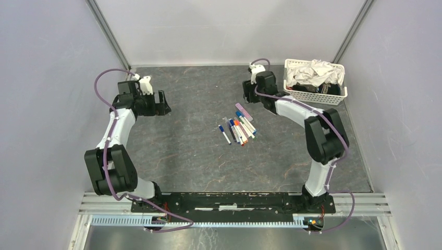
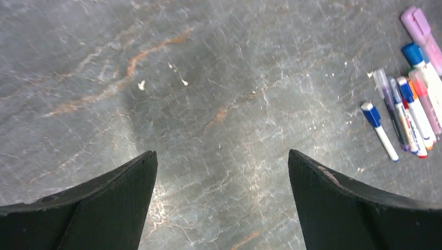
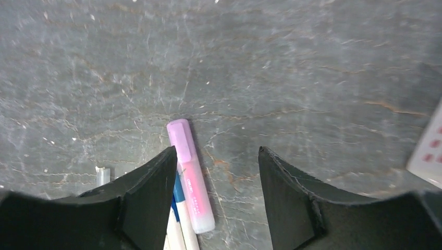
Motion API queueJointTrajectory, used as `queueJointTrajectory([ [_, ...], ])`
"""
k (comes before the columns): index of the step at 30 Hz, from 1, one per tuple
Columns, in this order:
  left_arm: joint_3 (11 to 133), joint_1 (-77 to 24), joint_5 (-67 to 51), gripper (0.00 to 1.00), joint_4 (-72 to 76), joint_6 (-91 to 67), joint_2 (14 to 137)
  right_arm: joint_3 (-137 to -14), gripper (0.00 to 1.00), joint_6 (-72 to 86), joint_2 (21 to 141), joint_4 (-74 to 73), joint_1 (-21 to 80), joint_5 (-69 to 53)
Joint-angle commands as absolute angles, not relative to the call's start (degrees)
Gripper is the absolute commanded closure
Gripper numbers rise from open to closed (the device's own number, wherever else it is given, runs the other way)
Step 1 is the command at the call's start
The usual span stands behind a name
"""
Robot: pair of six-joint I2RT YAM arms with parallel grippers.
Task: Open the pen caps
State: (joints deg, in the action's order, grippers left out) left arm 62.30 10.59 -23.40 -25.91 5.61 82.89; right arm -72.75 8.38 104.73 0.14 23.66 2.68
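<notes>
upper right of top view: we see a white mesh basket (image 1: 315,97) holding crumpled white cloth (image 1: 312,70) | centre: we see a dark grey marbled table (image 1: 193,151) with rust-coloured veins | left wrist view, upper left: we spot small white flecks (image 2: 140,84) on it | bottom of top view: we see a metal rail (image 1: 234,221)

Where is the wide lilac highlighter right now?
Top view: the wide lilac plastic highlighter lies at the far end of the white-barrelled pens, mid-table, close by the right pincer.
</notes>
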Motion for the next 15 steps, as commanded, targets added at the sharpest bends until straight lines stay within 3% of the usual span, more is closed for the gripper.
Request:
queueJointTrajectory([
  [1, 65.2, 10.7, -28.6, 0.00, -29.8, 9.5, 83.6, -77.4, 0.36, 5.9, 110.6, -3.5, 25.7, -1.0],
  [15, 67.5, 10.5, -33.0, 0.00, -34.4, 11.6, 84.2, -74.5, 0.47, 5.2, 113.3, -2.3, 27.0, -1.4],
])
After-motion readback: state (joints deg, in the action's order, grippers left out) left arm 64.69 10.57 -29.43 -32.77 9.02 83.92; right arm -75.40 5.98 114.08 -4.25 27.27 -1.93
